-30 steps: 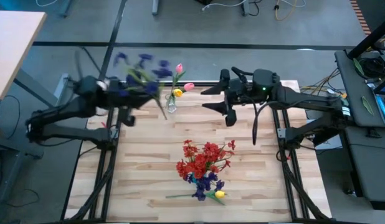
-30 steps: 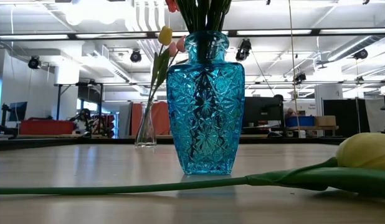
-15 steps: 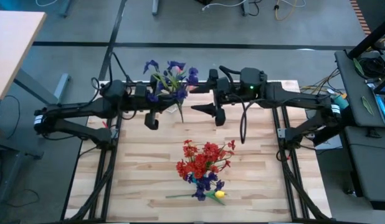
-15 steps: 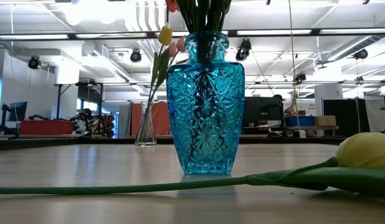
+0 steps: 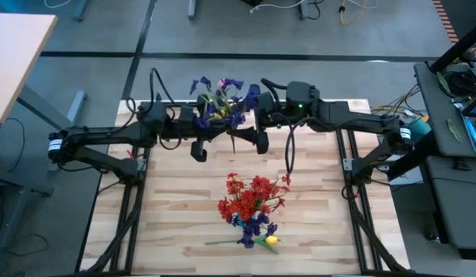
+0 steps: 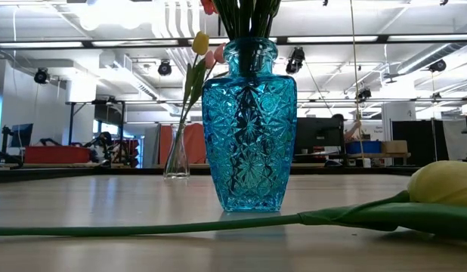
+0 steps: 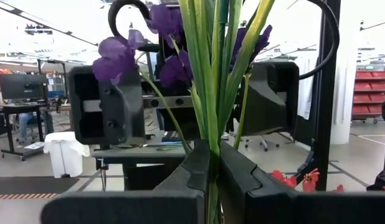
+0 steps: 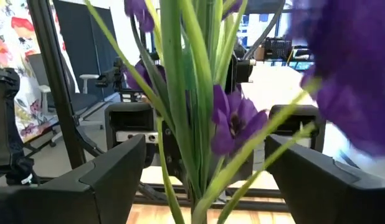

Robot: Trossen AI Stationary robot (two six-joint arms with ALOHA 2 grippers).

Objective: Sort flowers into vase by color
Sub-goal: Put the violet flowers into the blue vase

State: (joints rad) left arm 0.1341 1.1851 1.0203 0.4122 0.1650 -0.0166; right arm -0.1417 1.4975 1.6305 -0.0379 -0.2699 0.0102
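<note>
A cluster of purple flowers (image 5: 221, 98) on green stems is raised above the table's far middle, and my left gripper (image 5: 220, 128) is shut on the stems. My right gripper (image 5: 242, 127) faces it from the right, open, with one finger on either side of the same stems (image 8: 180, 124) and touching nothing that I can see. A blue cut-glass vase (image 6: 248, 128) stands on its base at mid-table and holds red and purple flowers (image 5: 252, 201). A small clear vase (image 6: 177, 159) with one yellow and two pink tulips stands farther back. A yellow tulip (image 5: 270, 241) lies flat near the front edge. My left gripper pinches the bunched green stems (image 7: 212, 163) between its two fingers, below the blooms. The fingers come roughly level from the table's left and lie across the stems. The cluster stands about upright and clear of the table, with blooms above the fingers and the stem end (image 5: 232, 145) below.
The wooden tabletop (image 5: 176, 215) has bare room left and right of the blue vase. The lying tulip's long stem (image 6: 143, 227) runs across the front. Black frame rails (image 5: 134, 200) flank the table, and a light desk (image 5: 15, 54) stands off to the far left.
My left gripper has carried the purple cluster toward the table's right and slightly down, staying shut. My right gripper has moved toward the left to meet it. Its fingers are wider apart and now stand around the stems.
</note>
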